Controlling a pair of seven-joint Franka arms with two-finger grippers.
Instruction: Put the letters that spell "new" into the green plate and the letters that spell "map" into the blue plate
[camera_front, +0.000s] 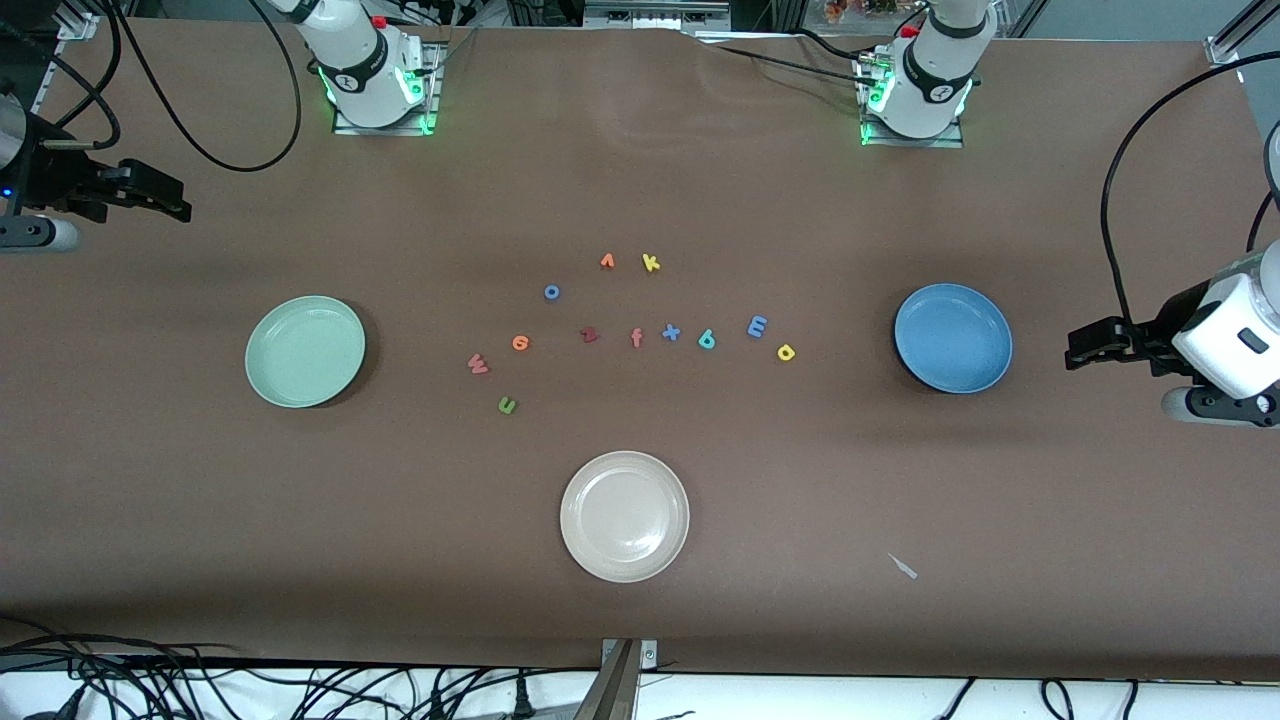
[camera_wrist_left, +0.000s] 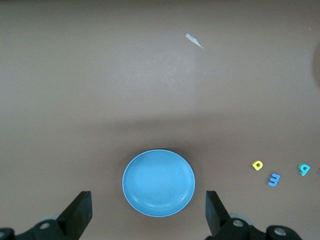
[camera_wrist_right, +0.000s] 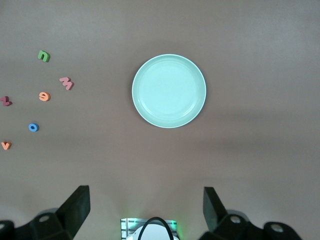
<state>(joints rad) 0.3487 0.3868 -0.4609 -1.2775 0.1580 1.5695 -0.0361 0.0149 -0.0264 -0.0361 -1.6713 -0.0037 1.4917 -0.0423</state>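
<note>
Nothing has yet been sorted: all three plates lie empty, so the step in hand is judged to be the first reach toward a letter. Nearest the front camera a cream plate (camera_front: 624, 516) is seen on the tabletop (camera_front: 200, 520); farther off, the green plate (camera_front: 305, 351) lies toward the right arm's end and the blue plate (camera_front: 953, 338) toward the left arm's end, well apart, with the letters scattered between them. Twelve letters are counted; the green "n" (camera_front: 507, 405) lies nearest, then the red "w" (camera_front: 478, 364) and orange "e" (camera_front: 520, 343) beside it; the yellow letter (camera_front: 786, 352), teal letter (camera_front: 707, 340) and blue "m" (camera_front: 757, 326) are grouped closer to the blue plate. The left claw (camera_wrist_left: 149, 212) is held spread wide over the tabletop near the blue plate; the right claw (camera_wrist_right: 146, 207) is likewise spread wide, near the green plate; nothing is pinched. A descent onto one small letter is called for next, with the fingers straddling it precisely.
</note>
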